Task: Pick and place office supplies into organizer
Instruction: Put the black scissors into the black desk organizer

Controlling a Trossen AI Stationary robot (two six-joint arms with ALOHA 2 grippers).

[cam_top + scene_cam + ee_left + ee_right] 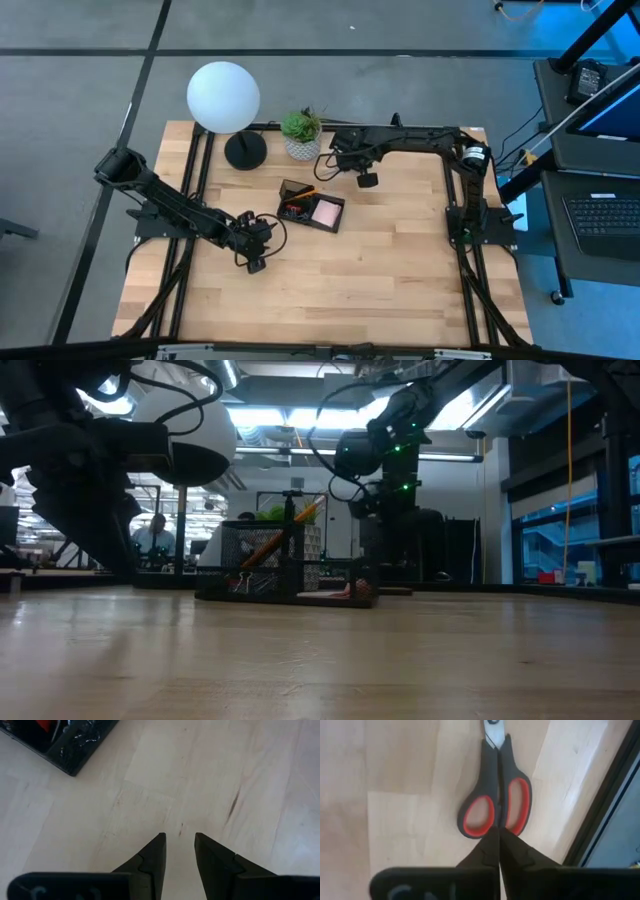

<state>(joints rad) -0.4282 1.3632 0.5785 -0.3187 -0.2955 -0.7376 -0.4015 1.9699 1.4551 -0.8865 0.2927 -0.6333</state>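
The red-and-grey-handled scissors lie flat on the wooden table, blades pointing away from my right gripper. That gripper is shut and stands above the handles; in the low view the right arm hangs well over the table. The black organizer sits mid-table with a pink sticky-note pad and an orange pencil in it; the pencil leans up out of the tall section. My left gripper is open over bare wood, just on the near-left of the organizer's corner.
A lamp with a white globe and round black base and a potted green plant stand at the table's far edge. A black frame rail runs close beside the scissors. The near half of the table is bare wood.
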